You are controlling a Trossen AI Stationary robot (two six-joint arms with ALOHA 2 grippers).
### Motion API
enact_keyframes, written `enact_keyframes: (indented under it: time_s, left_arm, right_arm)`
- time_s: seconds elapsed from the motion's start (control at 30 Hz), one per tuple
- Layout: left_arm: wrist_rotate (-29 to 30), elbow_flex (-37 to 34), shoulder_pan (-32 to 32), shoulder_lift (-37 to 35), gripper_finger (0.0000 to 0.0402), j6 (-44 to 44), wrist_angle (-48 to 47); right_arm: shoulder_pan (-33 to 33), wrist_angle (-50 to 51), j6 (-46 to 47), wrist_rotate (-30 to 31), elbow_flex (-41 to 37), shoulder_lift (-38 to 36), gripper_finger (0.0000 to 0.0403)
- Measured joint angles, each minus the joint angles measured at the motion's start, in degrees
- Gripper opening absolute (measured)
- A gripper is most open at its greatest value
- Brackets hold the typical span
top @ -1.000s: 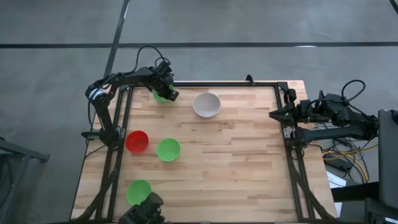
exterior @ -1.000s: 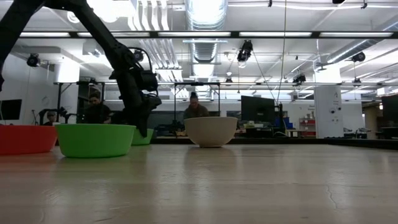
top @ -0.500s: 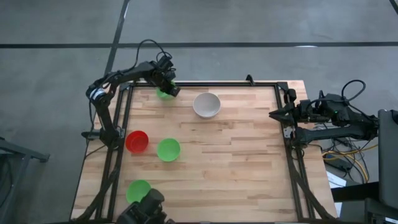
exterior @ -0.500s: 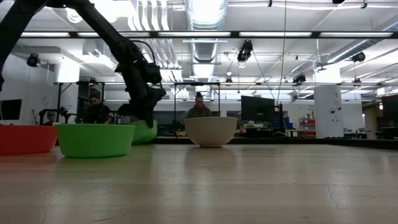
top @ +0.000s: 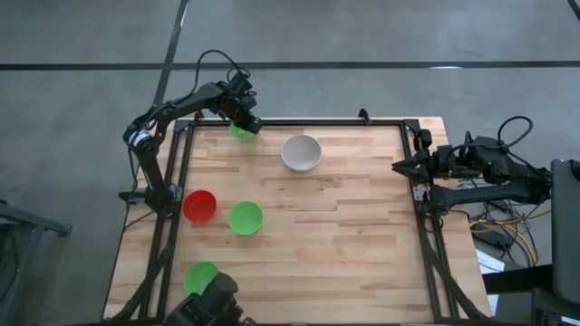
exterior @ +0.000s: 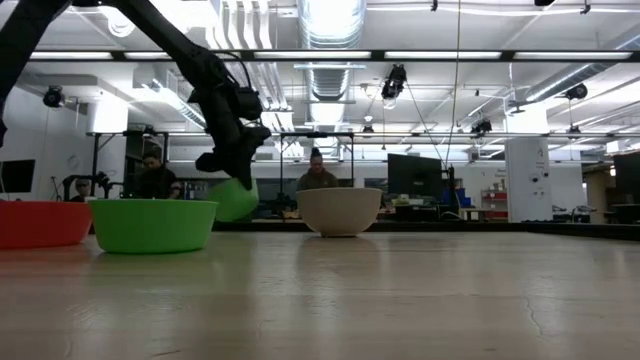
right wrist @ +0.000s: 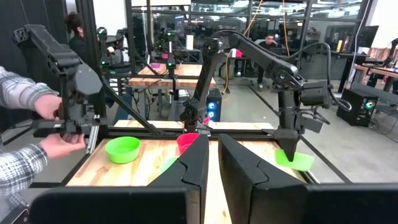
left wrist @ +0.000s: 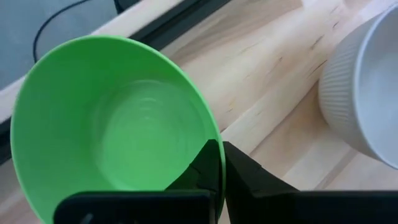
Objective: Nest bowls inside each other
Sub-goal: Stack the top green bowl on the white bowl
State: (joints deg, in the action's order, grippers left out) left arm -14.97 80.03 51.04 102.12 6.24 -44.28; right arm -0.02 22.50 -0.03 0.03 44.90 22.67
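Observation:
My left gripper (top: 246,124) is shut on a green bowl (left wrist: 112,137) at the table's far left and holds it above the wood. The pale white-grey bowl (top: 301,152) stands on its base just to the right of it. A red bowl (top: 199,206) and a second green bowl (top: 245,217) sit side by side at mid left. A third green bowl (top: 201,277) sits near the front left corner. My right gripper (top: 399,166) waits shut, level, at the table's right edge. My left gripper pinches the green bowl's rim (left wrist: 214,155) with one finger inside the bowl and one outside. The fingers slant down from above. The bowl (exterior: 235,200) hangs tilted below the fingers, clear of the table.
A black frame (top: 308,122) borders the table's far and side edges. Bare wood (top: 344,235) spans the table's middle and right. People (exterior: 318,176) sit beyond the far edge, and a person's hands (right wrist: 50,124) hold a device off to one side.
My left gripper has risen and drawn a little toward the far edge, taking the green bowl with it. The bowl has come off the table and now hangs tilted above it. The other bowls have stayed in place.

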Motion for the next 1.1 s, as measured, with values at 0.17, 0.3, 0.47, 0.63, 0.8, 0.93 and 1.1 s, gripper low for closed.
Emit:
enact_keyframes:
  time_s: [0.17, 0.3, 0.47, 0.63, 0.8, 0.93, 1.1]
  left_arm:
    - [0.66, -0.07, -0.52, -2.89, 0.0008, -0.42, 0.01]
    - [1.50, -0.07, -0.87, -5.04, 0.0008, -1.11, -0.06]
    - [1.82, -0.07, -1.30, -7.78, 0.0007, -1.76, 0.07]
    - [2.14, -0.07, -2.11, -9.93, 0.0008, -2.82, 0.10]
    - [3.09, -0.02, -3.48, -11.21, 0.0007, -5.69, 0.07]
    - [3.55, 1.15, -4.56, -11.49, 0.0007, -6.87, 0.02]
    - [4.10, 3.40, -6.21, -11.49, 0.0007, -8.97, 0.05]
  right_arm:
    - [0.00, 0.00, 0.00, 0.00, 0.00, 0.00, 0.0034]
    - [0.00, 0.00, 0.00, 0.00, -0.01, 0.00, 0.0034]
    - [-0.01, 0.00, 0.00, 0.00, 0.00, 0.01, 0.0034]
    - [0.00, -0.01, 0.00, 0.00, 0.00, 0.00, 0.0034]
    - [0.00, 0.00, 0.00, 0.00, -0.01, 0.00, 0.0034]
    - [0.01, 0.00, 0.00, 0.01, -0.01, -0.01, 0.0034]
    - [0.01, 0.00, 0.00, 0.02, -0.02, 0.00, 0.0034]
